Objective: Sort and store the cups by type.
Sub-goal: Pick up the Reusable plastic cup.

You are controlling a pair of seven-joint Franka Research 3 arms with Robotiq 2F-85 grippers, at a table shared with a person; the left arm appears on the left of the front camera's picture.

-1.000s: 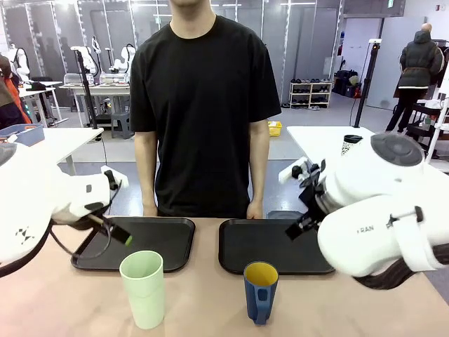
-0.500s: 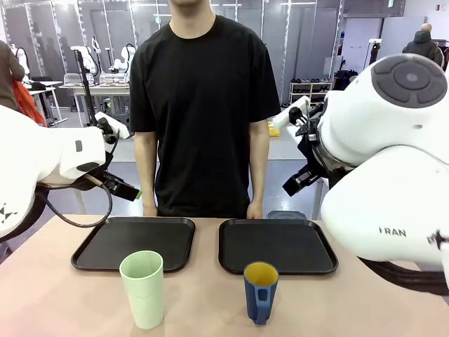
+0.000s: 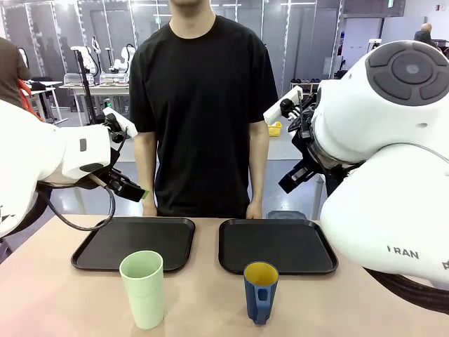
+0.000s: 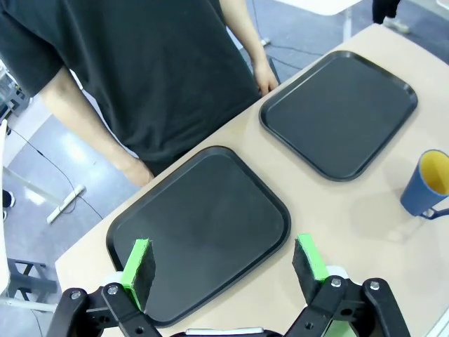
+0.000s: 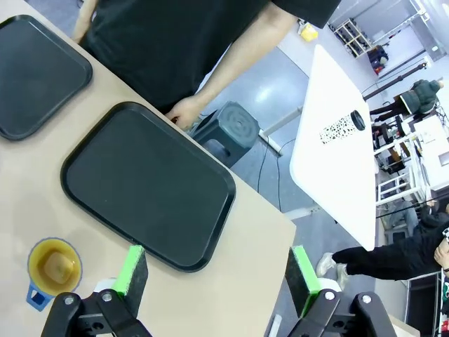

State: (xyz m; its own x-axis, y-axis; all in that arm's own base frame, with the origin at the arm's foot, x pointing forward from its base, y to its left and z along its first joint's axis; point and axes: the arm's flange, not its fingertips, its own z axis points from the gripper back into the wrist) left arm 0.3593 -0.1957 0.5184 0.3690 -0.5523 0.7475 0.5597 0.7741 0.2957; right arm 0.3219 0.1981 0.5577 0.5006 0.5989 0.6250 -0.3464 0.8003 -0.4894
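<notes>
White left arm [image 3: 49, 154] and right arm [image 3: 379, 140] hover high over the table [image 3: 203, 302], jaws wide apart.

**White arms, black grippers**

Both arms are smooth, rounded white shells. The left arm [image 3: 42, 165] trails a thin black cable [image 3: 88, 229]. The right arm [image 3: 393, 161] carries a round grey cap [image 3: 410, 68] and grey lettering [image 3: 403, 250]. The left gripper [image 4: 224, 263] and right gripper [image 5: 217, 270] are black, with bright green pads [image 4: 139, 261] and silver screws [image 4: 331, 282] at the knuckles.

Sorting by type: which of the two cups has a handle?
The dark blue mug with the yellow inside; the pale green tumbler is taller and has none.
</notes>
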